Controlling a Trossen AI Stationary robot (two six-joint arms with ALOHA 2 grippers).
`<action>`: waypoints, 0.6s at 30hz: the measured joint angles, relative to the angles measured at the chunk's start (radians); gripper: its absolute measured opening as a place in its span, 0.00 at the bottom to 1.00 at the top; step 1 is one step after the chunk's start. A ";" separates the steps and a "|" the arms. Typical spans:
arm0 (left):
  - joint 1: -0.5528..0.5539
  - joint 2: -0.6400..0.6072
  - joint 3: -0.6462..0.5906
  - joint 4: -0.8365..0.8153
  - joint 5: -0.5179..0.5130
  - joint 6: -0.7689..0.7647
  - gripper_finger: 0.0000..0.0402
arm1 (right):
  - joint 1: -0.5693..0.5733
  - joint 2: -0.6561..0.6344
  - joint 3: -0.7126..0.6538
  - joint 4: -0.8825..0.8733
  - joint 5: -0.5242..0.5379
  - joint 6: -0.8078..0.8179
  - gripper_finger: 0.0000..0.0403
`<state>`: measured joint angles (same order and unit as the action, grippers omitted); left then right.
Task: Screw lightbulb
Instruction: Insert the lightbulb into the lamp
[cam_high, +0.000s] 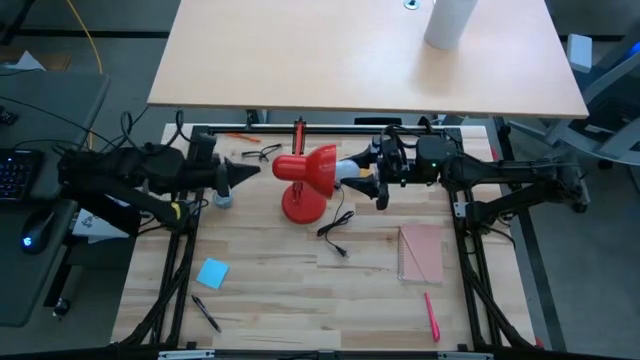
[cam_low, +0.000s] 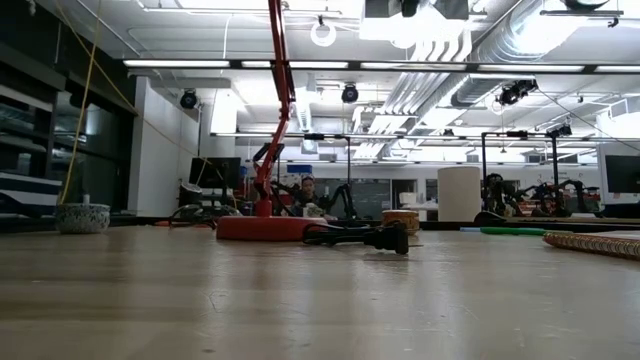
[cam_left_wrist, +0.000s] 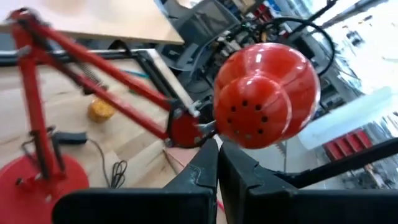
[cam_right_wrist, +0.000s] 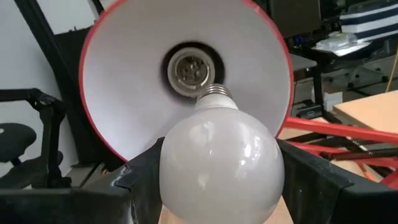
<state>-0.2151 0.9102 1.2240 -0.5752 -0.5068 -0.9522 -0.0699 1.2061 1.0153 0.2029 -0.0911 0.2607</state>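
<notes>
Your bulb (cam_right_wrist: 217, 162) sits clamped in the right gripper (cam_right_wrist: 217, 186), its screw base aimed at the socket (cam_right_wrist: 191, 70) inside the shade (cam_right_wrist: 124, 93), just short of it. You're aligning; next, push straight in and twist. The left gripper (cam_left_wrist: 216, 163), pinched shut and empty, hangs behind the shade.

The lamp (cam_high: 310, 178) is red throughout: shade, jointed arm and round base. The inside of its shade (cam_right_wrist: 186, 81) is white around a metallic socket (cam_right_wrist: 188, 70). The lightbulb (cam_right_wrist: 219, 165) is glossy white with a silver threaded base. On the pale wood table (cam_high: 280, 290) lie a light-blue note (cam_high: 212, 272), a pink notebook (cam_high: 421, 252) and a red pen (cam_high: 431, 315).
</notes>
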 joint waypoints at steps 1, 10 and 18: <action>0.011 0.004 0.000 0.020 0.011 0.026 0.00 | 0.002 0.005 0.000 -0.001 -0.003 0.000 0.63; 0.087 0.018 0.000 0.081 0.125 0.092 0.00 | 0.011 0.040 0.000 0.034 -0.043 0.005 0.63; 0.144 0.057 0.000 0.104 0.237 0.120 0.00 | 0.012 0.039 0.000 0.059 -0.043 0.018 0.63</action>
<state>-0.0708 0.9677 1.2240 -0.4709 -0.2696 -0.8318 -0.0582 1.2449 1.0149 0.2623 -0.1345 0.2783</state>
